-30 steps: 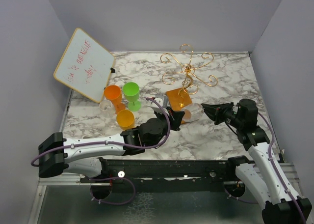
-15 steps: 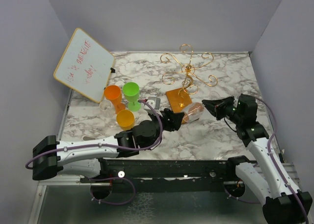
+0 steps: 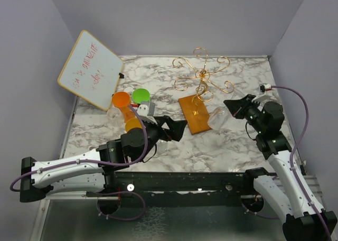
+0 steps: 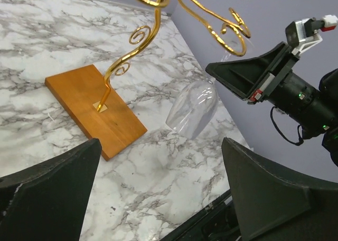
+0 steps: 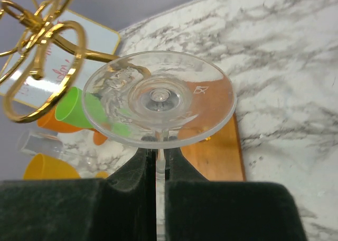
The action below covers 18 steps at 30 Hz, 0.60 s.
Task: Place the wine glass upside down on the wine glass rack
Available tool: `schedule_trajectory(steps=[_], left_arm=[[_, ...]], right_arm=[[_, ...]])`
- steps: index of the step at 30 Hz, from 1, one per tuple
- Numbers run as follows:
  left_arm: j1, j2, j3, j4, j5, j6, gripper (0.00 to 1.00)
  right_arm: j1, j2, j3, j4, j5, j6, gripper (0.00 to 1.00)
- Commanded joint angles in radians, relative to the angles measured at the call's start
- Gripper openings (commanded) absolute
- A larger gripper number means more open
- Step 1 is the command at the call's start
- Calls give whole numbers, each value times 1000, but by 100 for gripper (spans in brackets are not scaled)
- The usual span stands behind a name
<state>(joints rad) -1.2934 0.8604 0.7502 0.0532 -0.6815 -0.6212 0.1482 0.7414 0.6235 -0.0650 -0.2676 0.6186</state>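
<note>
The clear wine glass (image 3: 218, 117) hangs tilted with its bowl (image 4: 193, 110) down and its foot (image 5: 158, 98) up, clear of the marble, just right of the rack's wooden base (image 3: 194, 114). My right gripper (image 3: 232, 107) is shut on its stem (image 5: 158, 164). The wine glass rack's gold spiral arms (image 3: 203, 74) rise behind and left of the glass, with one curl (image 5: 47, 51) close to the foot. My left gripper (image 3: 174, 129) stands open and empty, left of the base, its fingers (image 4: 47, 193) wide apart.
A tilted white board with red writing (image 3: 91, 69) leans at the back left. An orange cup (image 3: 122, 101), a green cup (image 3: 140, 95), a yellow cup (image 3: 132, 124) and a clear glass (image 3: 113, 114) cluster beside my left arm. Purple walls close in on both sides.
My left gripper has opened, let go of the glass and drawn back to the left. My right gripper has moved the glass a little up and to the right.
</note>
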Motion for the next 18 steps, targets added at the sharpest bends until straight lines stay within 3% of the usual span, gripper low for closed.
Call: schedule_trajectory(steps=[1, 6, 11, 18], left_arm=[[-6, -13, 132, -148, -4, 108, 98], [-3, 16, 274, -235, 33, 165, 99], [2, 73, 396, -298, 128, 196, 99], [8, 181, 541, -322, 272, 137, 99]], right_arm=[[-7, -60, 22, 111, 55, -253, 1], [-7, -72, 22, 143, 109, -328, 1], [-7, -137, -24, 207, 232, -294, 1], [-7, -278, -58, 166, 174, -367, 1]])
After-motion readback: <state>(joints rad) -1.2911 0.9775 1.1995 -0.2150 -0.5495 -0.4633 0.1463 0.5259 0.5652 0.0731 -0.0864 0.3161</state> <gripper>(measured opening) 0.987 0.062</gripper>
